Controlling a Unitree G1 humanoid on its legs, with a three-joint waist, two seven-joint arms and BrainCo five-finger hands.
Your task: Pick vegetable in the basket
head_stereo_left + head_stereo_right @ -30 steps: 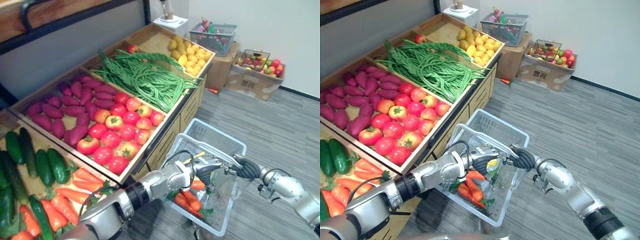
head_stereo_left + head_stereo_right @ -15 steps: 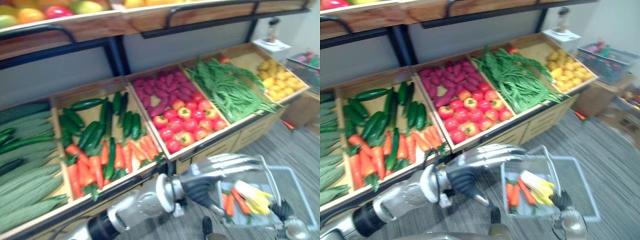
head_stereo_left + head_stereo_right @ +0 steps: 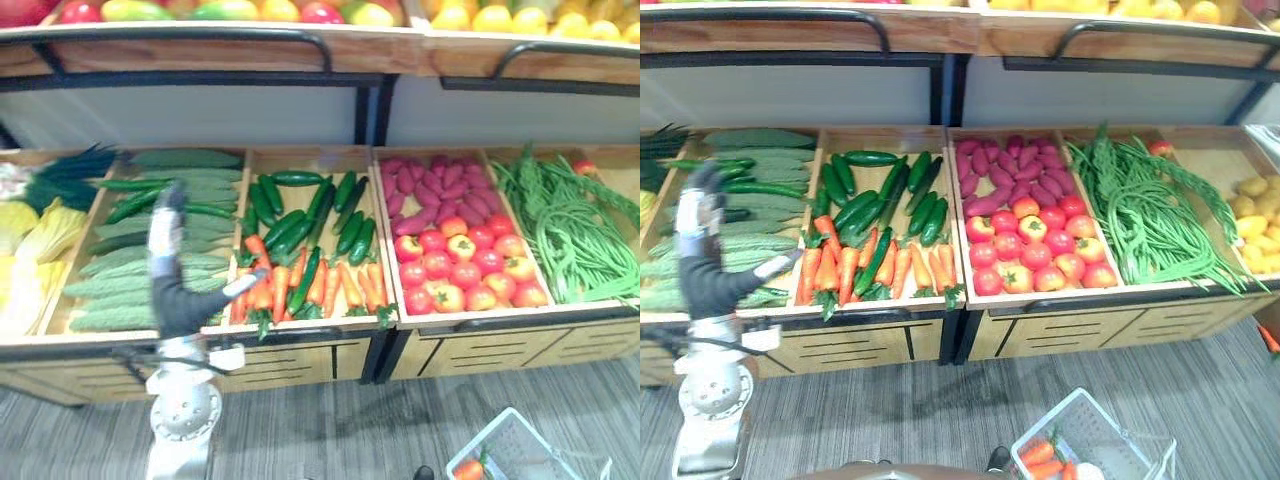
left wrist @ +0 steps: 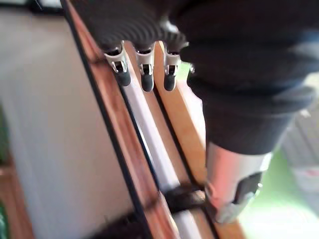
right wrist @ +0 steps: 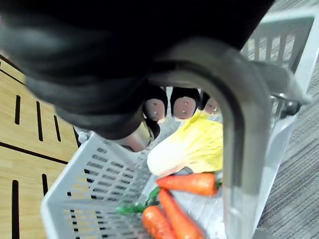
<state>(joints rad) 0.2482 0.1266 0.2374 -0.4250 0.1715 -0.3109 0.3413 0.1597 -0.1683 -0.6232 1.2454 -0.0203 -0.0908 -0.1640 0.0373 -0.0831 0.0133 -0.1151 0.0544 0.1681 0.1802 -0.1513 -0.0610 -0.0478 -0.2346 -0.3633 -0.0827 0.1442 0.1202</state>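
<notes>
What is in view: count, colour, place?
basket: one, grey, lower right
basket carrots: three visible, orange, inside it
cabbage: one, yellowish, inside it
tomatoes: many, red, bin front
sweet potatoes: many, purple, behind tomatoes
long beans: pile, green, right of tomatoes
bin carrots: many, orange, left of tomatoes
cucumbers: many, dark green, behind those carrots
gourds: many, pale green, left of cucumbers
shelf fruit: many, red and yellow, top
left robot hand: one, silver, open, raised before gourds
right robot hand: one, dark, curled round basket's handle
</notes>
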